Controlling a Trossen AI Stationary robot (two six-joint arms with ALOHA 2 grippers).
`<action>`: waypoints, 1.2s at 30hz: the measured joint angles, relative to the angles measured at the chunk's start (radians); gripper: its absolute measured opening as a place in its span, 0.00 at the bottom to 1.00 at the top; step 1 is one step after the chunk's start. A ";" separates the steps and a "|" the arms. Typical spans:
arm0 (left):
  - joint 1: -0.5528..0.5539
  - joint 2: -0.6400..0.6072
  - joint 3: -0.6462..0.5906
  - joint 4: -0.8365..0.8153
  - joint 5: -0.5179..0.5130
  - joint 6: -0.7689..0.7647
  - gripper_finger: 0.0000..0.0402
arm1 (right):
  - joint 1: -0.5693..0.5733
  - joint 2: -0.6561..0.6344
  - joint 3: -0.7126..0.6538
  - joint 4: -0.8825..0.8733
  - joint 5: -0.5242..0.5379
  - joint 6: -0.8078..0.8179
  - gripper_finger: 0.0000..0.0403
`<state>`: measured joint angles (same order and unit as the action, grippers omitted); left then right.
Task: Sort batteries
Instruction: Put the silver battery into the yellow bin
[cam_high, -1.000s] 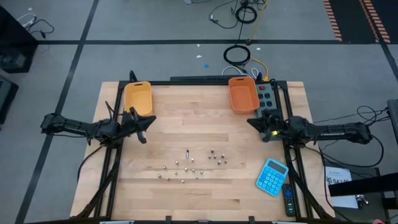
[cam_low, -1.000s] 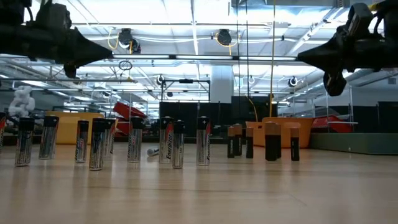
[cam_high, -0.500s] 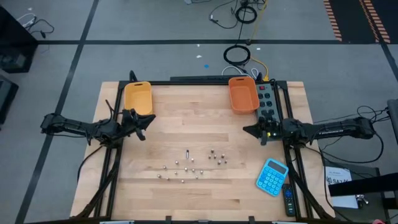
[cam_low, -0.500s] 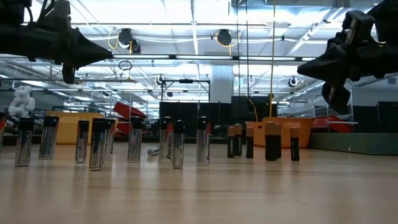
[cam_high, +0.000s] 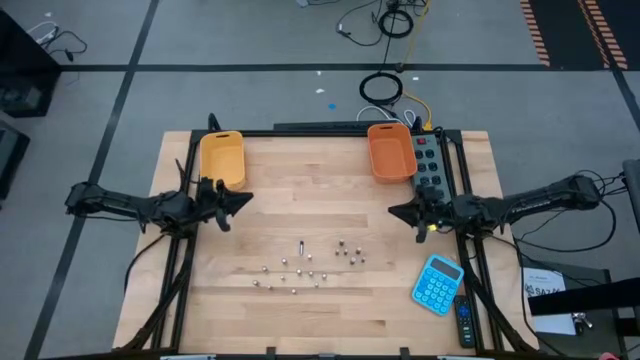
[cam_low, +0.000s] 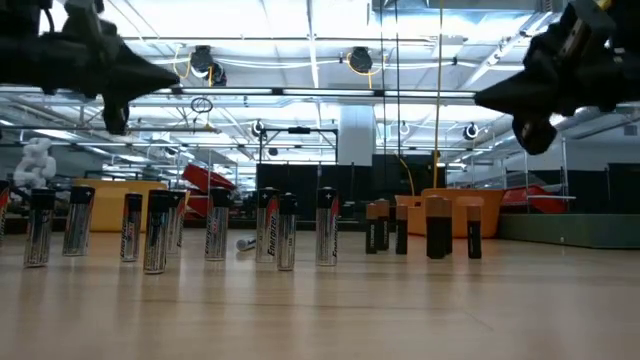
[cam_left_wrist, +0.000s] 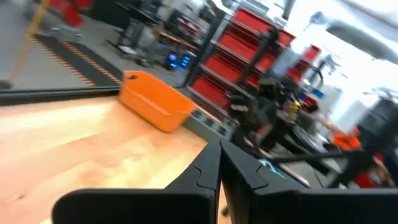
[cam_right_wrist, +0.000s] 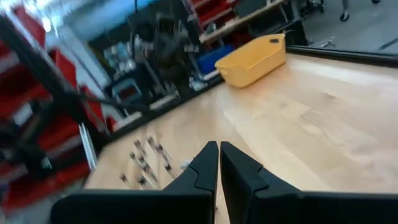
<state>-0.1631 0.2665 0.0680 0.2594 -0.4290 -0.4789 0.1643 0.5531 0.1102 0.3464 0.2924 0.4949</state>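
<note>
Left hand (cam_high: 236, 203): closed, empty, hovering just below the yellow bin (cam_high: 222, 157), barely shifting.
Right hand (cam_high: 396, 211): closed, empty, creeping further inward below the orange bin (cam_high: 390, 152).
Batteries (cam_high: 306, 264): standing unmoved, left of the blue calculator (cam_high: 437, 283) on the desk (cam_high: 320, 180).

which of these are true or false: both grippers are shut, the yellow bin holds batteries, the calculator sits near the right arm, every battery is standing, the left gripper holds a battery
1. Both the left gripper and right gripper are shut. True.
2. The yellow bin holds batteries. False: it looks empty; they are on the table.
3. The calculator sits near the right arm. True.
4. Every battery stands. False: one lies on its side.
5. The left gripper holds a battery. False: it holds nothing.
</note>
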 joint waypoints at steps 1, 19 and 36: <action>0.000 0.000 0.018 -0.012 0.023 0.028 0.05 | 0.014 0.032 0.040 -0.041 0.008 -0.021 0.02; -0.008 0.196 0.175 -0.061 0.279 0.178 0.05 | 0.233 0.707 0.558 -0.412 0.051 -0.114 0.24; -0.303 0.640 0.490 -0.330 0.139 0.028 0.48 | 0.430 0.761 0.600 -0.560 0.369 0.103 0.43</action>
<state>-0.4664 0.9068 0.5584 -0.0708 -0.2904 -0.4506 0.5940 1.3144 0.7097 -0.2138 0.6617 0.5976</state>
